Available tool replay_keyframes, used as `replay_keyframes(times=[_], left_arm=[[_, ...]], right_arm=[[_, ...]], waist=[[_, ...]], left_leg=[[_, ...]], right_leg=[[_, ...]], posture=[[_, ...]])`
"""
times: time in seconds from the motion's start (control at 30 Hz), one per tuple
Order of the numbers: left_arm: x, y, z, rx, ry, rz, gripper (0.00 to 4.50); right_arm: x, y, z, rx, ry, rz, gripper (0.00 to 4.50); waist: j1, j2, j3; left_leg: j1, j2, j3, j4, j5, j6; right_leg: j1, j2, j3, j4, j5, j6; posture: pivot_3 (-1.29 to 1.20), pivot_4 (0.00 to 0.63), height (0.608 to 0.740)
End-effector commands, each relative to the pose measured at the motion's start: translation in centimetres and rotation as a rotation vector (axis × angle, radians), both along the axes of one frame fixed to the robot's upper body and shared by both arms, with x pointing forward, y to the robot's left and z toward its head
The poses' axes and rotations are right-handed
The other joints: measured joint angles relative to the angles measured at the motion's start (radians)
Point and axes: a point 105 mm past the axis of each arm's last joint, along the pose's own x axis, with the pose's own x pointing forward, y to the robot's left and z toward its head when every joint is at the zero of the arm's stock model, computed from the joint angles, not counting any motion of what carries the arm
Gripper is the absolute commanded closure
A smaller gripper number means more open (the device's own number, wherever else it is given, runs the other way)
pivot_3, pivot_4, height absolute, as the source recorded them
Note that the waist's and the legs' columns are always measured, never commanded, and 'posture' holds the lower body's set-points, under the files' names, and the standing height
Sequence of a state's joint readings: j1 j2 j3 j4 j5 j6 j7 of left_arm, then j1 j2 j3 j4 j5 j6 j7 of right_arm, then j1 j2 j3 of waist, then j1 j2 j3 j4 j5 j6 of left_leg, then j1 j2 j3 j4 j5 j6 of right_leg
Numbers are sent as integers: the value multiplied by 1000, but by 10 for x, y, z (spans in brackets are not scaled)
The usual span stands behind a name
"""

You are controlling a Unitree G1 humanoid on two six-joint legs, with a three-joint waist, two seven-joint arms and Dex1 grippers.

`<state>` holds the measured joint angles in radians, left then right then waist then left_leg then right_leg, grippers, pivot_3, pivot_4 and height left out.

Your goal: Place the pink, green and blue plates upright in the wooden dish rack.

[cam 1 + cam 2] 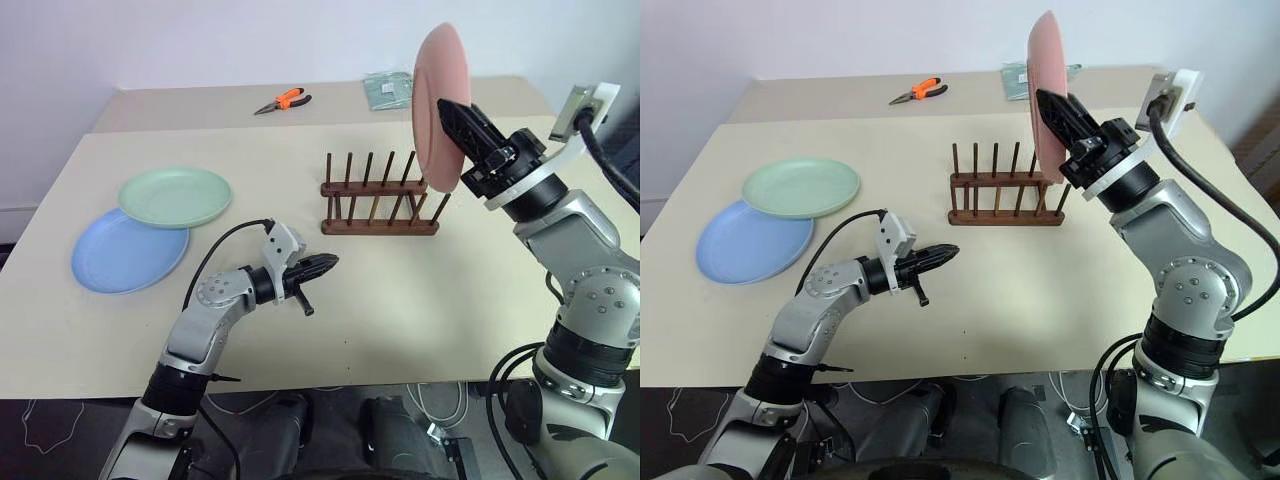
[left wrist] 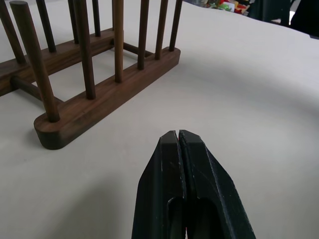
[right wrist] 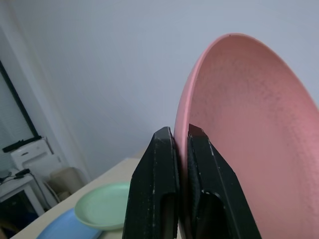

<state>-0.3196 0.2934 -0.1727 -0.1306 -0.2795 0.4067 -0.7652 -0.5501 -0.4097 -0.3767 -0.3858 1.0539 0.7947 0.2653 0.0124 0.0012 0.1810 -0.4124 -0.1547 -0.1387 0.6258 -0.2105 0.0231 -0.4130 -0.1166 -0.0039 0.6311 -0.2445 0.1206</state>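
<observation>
Currently, status:
right pincer [image 1: 448, 108]: clamped on the rim of the pink plate [image 1: 440, 100], one finger on each face.
pink plate: held on edge in the air, above the right end of the wooden dish rack [image 1: 380, 200]; lower edge near the end pegs, contact with them can't be told.
wooden dish rack: mid tabletop [image 1: 400, 300], two rails with upright pegs, no plate in any slot.
green plate [image 1: 175, 195]: flat on the tabletop at the left, well apart from the rack, its near edge overlapping the blue plate [image 1: 120, 255].
blue plate: flat on the tabletop, partly under the green one, nearest the left front edge.
left pincer [image 1: 325, 265]: fingers pressed together, holding nothing, roughly level above the tabletop, pointing toward the near left end of the rack, not touching it.
pliers [image 1: 283, 101]: orange handles, on the far tabletop behind the rack.
green packet [image 1: 388, 90]: far tabletop, right of the pliers, partly behind the pink plate.
</observation>
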Motion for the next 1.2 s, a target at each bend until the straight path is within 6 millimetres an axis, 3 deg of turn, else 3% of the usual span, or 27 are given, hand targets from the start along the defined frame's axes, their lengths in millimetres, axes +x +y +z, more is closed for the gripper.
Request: replay_keyframes(times=[0.03, 0.47, 0.57, 0.63, 0.73, 0.8, 0.87, 0.97, 1.07, 1.2], left_arm=[[-4, -4, 12, -21, -41, -17, 4462], [-6, -3, 13, -14, -37, -25, 4462], [-7, -3, 13, -7, -41, -27, 4462], [-8, -2, 13, -9, -34, -33, 4462], [-8, 0, 13, -17, -23, -26, 3754], [-8, 2, 14, -19, -26, -18, 2770], [-2, 11, 19, -30, -40, 30, 1802], [17, 34, 32, -71, -69, 182, 247], [38, 68, 49, -101, -130, 400, 6], [66, 150, 69, -69, -208, 906, 6]], right_arm=[[7, -8, -4, 37, 18, -30, 4487], [34, -33, -16, 196, 145, -4, 4487], [39, -37, -16, 191, 149, -20, 3572], [41, -41, -14, 168, 132, -46, 2614], [45, -51, -8, 113, 96, -125, 1179], [47, -60, -1, 38, 40, -208, 169], [45, -75, 18, -77, -73, -333, 160], [38, -80, 39, -261, -224, -444, 160], [29, -69, 51, -443, -345, -444, 80], [11, -12, 47, -713, -497, -254, 80]], waist=[[0, 0, 0], [-2, 0, 0], [-1, 0, 0], [-1, 0, 0], [-1, 1, 0], [0, 1, 0], [0, 1, 0], [0, 1, 0], [-2, 1, 0], [-6, 1, 0]], left_leg=[[0, 0, 0, 0, 0, 0], [0, 0, 1, -1, 0, 0], [0, 0, 1, -1, 0, 0], [0, 0, 1, -2, 0, 0], [0, 0, 1, -3, 1, 1], [0, 0, 2, -3, 1, 2], [-1, 0, 2, -4, 1, 2], [-7, 0, 2, -3, 2, 1], [-10, 0, 2, -3, 3, 0], [-10, 1, 3, -2, 3, 0]], right_leg=[[0, 0, 0, 0, 0, 0], [0, 0, 0, 0, 0, 0], [0, 0, 0, 0, 0, 0], [-1, 0, 0, 0, 0, 0], [-2, 0, 0, 0, 0, 0], [-2, 0, 0, 0, 0, 0], [-3, 0, 0, 0, 0, 0], [-9, 0, 0, 1, 0, 1], [-13, 0, 0, 2, 1, 0], [-14, 0, 1, 3, 1, 0]], posture=[[0, 150, 729], [0, 150, 729], [0, 150, 729], [0, 150, 729], [0, 150, 729], [0, 150, 729], [0, 150, 729], [0, 150, 729], [0, 150, 729], [0, 150, 729]])
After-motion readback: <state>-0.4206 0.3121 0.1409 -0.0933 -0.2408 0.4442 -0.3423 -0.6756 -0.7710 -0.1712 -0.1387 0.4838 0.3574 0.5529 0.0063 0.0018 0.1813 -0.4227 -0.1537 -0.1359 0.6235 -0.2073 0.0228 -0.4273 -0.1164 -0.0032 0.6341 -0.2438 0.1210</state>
